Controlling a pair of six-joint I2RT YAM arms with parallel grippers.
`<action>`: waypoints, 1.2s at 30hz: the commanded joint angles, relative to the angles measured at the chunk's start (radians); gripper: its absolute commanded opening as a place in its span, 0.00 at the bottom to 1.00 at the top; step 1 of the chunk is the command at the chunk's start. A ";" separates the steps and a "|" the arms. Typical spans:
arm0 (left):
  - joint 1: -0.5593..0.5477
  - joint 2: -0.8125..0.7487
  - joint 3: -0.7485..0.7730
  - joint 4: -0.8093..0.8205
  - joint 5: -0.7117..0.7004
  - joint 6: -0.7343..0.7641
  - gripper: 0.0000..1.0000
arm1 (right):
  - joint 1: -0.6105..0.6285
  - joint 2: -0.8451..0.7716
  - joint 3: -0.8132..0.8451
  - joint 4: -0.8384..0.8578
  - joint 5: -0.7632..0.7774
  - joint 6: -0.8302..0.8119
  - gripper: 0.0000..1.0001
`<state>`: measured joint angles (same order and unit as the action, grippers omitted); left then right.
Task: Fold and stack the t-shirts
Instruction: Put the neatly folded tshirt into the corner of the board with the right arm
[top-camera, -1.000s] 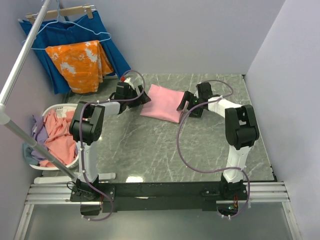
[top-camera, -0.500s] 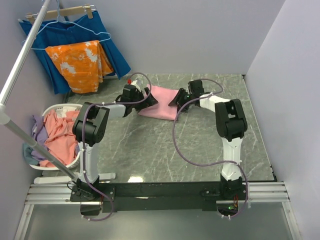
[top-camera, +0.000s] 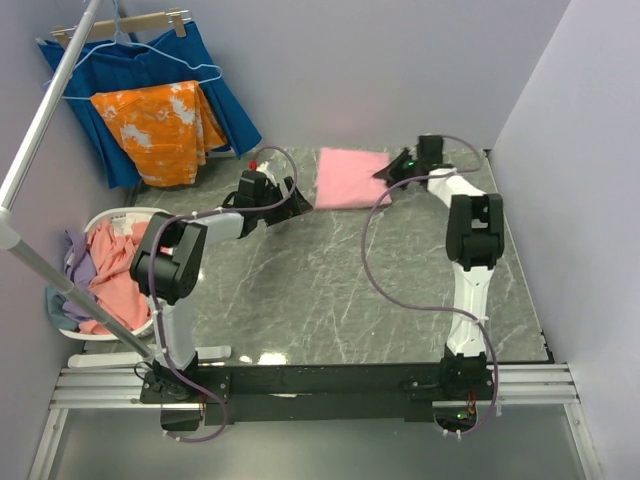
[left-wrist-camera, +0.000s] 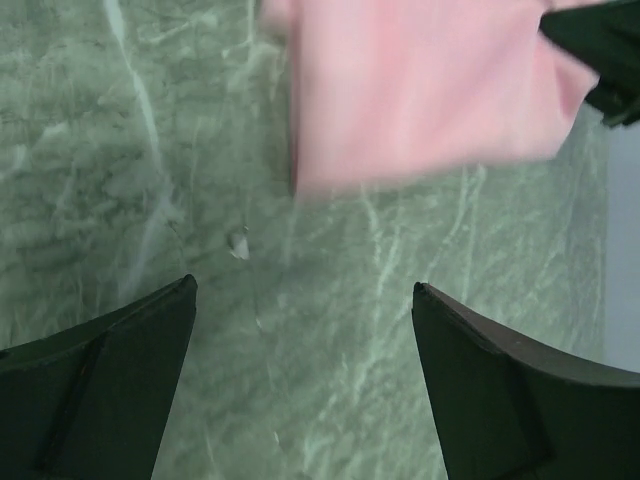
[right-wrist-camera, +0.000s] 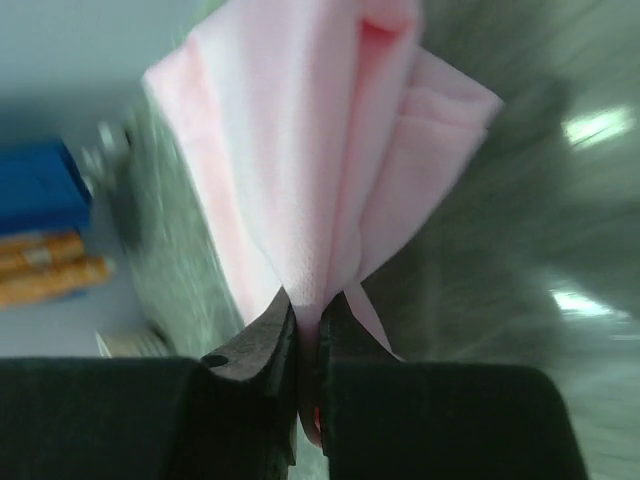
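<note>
Light pink t-shirt (top-camera: 350, 178) is the one in play. Your right gripper (top-camera: 393, 172) has its jaws pinched tight on the shirt's right-hand edge, with several layers bunched between them in the right wrist view. Out from there, the shirt lies as a folded pad at the far side of the table (top-camera: 330, 290), close to the back wall. Your left gripper (top-camera: 288, 198) sits just beside the shirt's left edge, jaws wide apart, holding nothing. My guess is you're sliding or squaring up the pad, so drag it low and slow or the layers will likely peel apart. The cloth near the pinch looks a bit fanned out. Maybe bring the left one in to pin the opposite edge. Way off to the left, the basket (top-camera: 110, 215) has a salmon-pink t-shirt (top-camera: 118, 270) and a lilac t-shirt (top-camera: 78, 255) waiting to be folded.
</note>
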<state>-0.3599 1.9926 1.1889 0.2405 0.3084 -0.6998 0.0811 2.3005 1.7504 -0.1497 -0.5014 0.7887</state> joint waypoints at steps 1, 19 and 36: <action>-0.004 -0.147 -0.018 0.000 -0.005 0.020 0.95 | -0.133 0.022 0.099 0.021 0.056 0.020 0.00; -0.007 -0.201 -0.009 -0.020 0.049 0.033 0.95 | -0.417 -0.150 -0.215 0.303 0.342 0.146 0.00; -0.016 -0.178 -0.003 -0.017 0.073 0.037 0.95 | -0.345 0.203 0.663 -0.361 0.646 -0.324 0.00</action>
<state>-0.3676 1.8160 1.1709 0.2001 0.3477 -0.6884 -0.2531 2.4462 2.3390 -0.3523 0.0437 0.5774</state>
